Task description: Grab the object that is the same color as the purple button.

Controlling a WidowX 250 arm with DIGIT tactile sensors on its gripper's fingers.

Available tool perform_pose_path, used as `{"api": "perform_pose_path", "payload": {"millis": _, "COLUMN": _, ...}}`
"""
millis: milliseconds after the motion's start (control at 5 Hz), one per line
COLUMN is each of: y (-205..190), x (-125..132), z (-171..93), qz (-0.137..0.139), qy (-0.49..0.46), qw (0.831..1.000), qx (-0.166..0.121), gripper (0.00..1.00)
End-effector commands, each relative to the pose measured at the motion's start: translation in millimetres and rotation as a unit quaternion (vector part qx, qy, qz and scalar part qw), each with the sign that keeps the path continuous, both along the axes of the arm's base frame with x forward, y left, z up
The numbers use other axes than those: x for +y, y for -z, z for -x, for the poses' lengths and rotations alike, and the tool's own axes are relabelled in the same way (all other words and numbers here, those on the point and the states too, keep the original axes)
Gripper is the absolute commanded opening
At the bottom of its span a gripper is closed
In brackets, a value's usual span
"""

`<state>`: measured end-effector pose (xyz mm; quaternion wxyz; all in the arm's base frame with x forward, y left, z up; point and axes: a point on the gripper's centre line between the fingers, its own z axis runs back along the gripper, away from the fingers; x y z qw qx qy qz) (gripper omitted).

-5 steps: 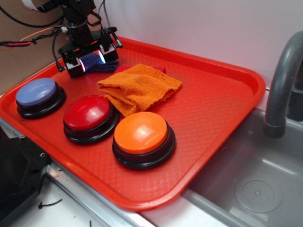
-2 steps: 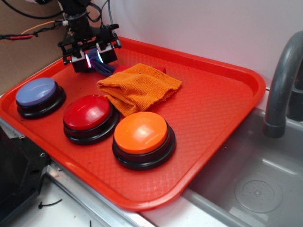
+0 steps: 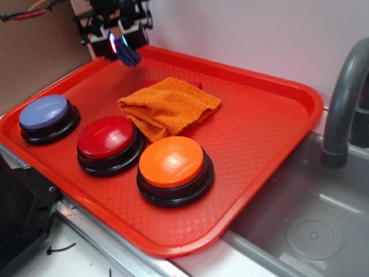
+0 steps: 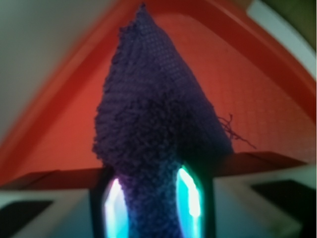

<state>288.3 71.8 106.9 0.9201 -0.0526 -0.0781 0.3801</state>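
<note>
The small dark purple rag (image 3: 128, 53) hangs in the air above the tray's far left corner, pinched in my gripper (image 3: 117, 41), which is shut on it. In the wrist view the fuzzy purple rag (image 4: 153, 114) fills the middle, squeezed between the two glowing fingers (image 4: 190, 196), and my gripper (image 4: 151, 198) holds it clear of the tray floor. The purple button (image 3: 45, 112), with a pale lavender-blue dome on a black base, sits at the tray's left edge.
A red tray (image 3: 271, 133) holds a red button (image 3: 107, 138), an orange button (image 3: 172, 163) and a crumpled orange cloth (image 3: 169, 107). A grey sink (image 3: 300, 225) and faucet (image 3: 343, 104) lie to the right. A white wall stands behind.
My gripper has risen from the tray floor toward the far left corner, lifting the purple rag off the tray. The buttons and orange cloth have not moved.
</note>
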Motion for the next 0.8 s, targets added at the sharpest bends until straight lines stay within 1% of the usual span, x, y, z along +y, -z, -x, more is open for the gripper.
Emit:
{"api": "perform_pose_path", "payload": {"millis": 0, "y": -101.9, "x": -19.5, "z": 15.6, "qz": 0.008, "qy": 0.110, "qw": 0.992, "qx": -0.059, "gripper": 0.00}}
{"api": "perform_pose_path", "payload": {"millis": 200, "y": -126.0, "x": -34.2, "z": 22.6, "qz": 0.017, "qy": 0.177, "qw": 0.983, "qx": -0.037, "gripper": 0.00}}
{"api": "perform_pose_path", "payload": {"millis": 400, "y": -125.1, "x": -41.7, "z": 26.8, "qz": 0.006, "qy": 0.171, "qw": 0.985, "qx": -0.024, "gripper": 0.00}}
{"api": "perform_pose_path", "payload": {"millis": 600, "y": -120.6, "x": -35.0, "z": 24.9, "qz": 0.003, "qy": 0.165, "qw": 0.986, "qx": -0.015, "gripper": 0.00}}
